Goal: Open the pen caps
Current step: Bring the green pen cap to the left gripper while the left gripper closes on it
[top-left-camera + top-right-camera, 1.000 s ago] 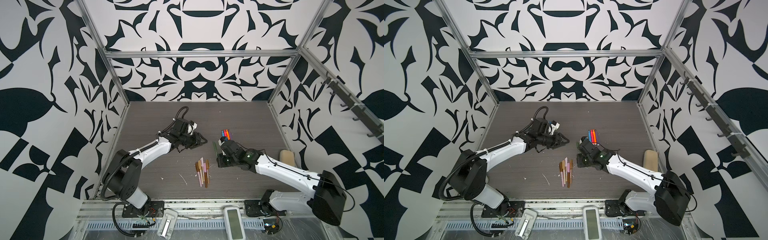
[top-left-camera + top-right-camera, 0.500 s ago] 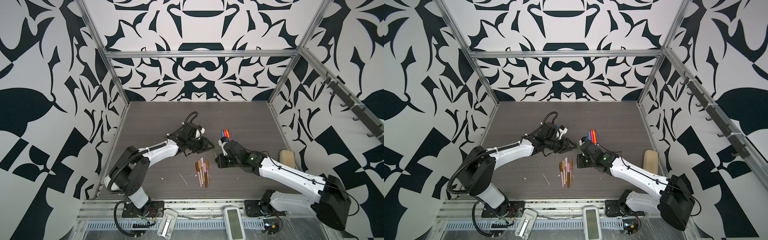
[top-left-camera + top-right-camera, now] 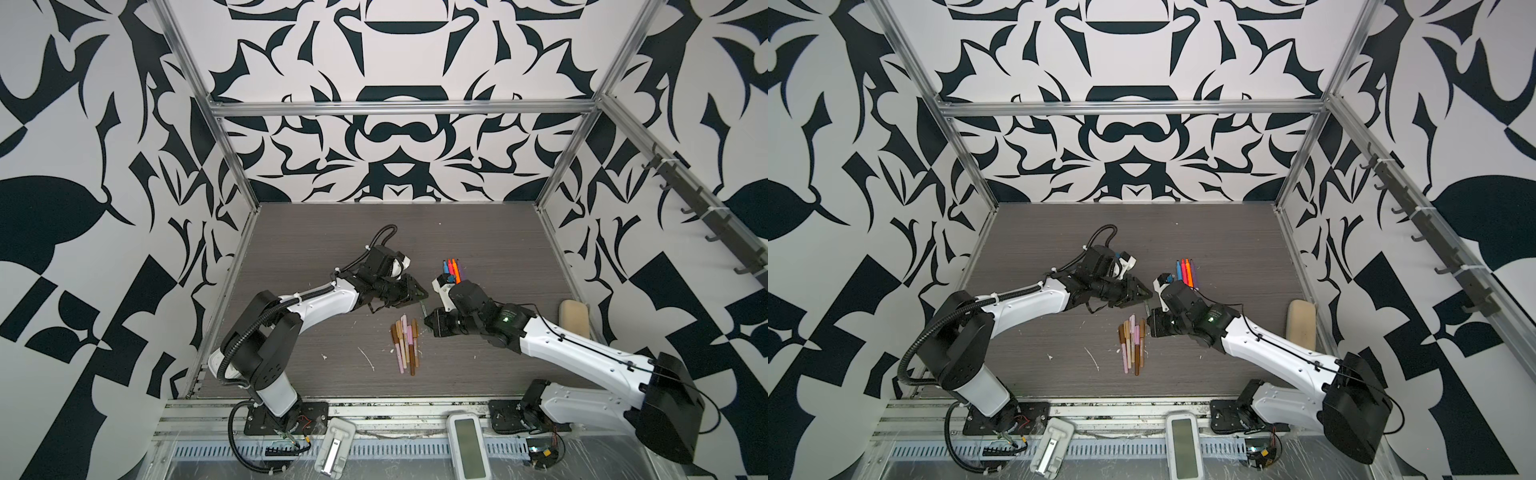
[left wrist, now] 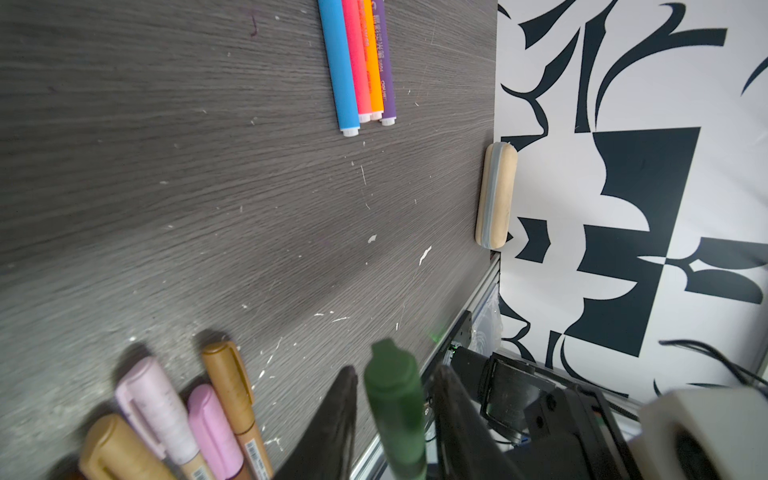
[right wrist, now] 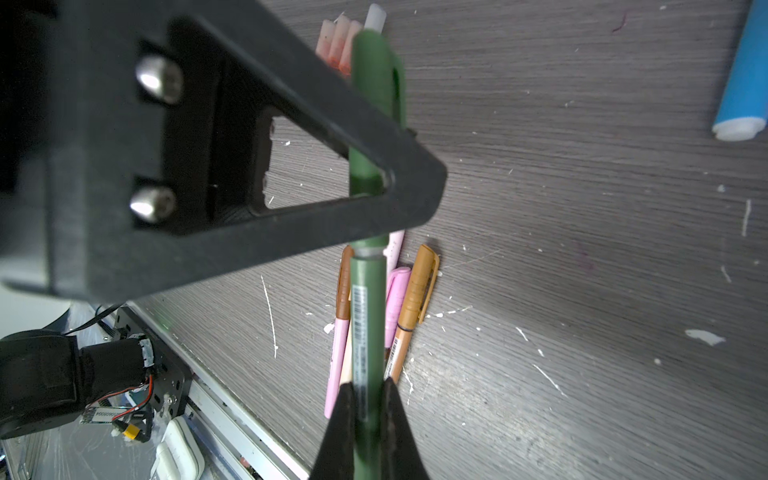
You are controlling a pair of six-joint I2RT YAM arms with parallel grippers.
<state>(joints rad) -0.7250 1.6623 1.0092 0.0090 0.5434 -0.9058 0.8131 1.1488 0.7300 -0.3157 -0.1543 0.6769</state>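
Green in barrel and cap, the pen (image 5: 368, 316) hangs above the middle of the table (image 3: 311, 257), its barrel clamped in the right gripper (image 5: 368, 399). The left gripper (image 4: 395, 372) straddles the green cap (image 4: 392, 399); whether its jaws press it cannot be told. A loose or off-centre pinch may slip off the cap, or drag the barrel through the right jaws onto the capped pens (image 3: 405, 345) below.

arms (image 3: 320, 301): white shells – black joints | cable (image 3: 376, 236): black, corrugated
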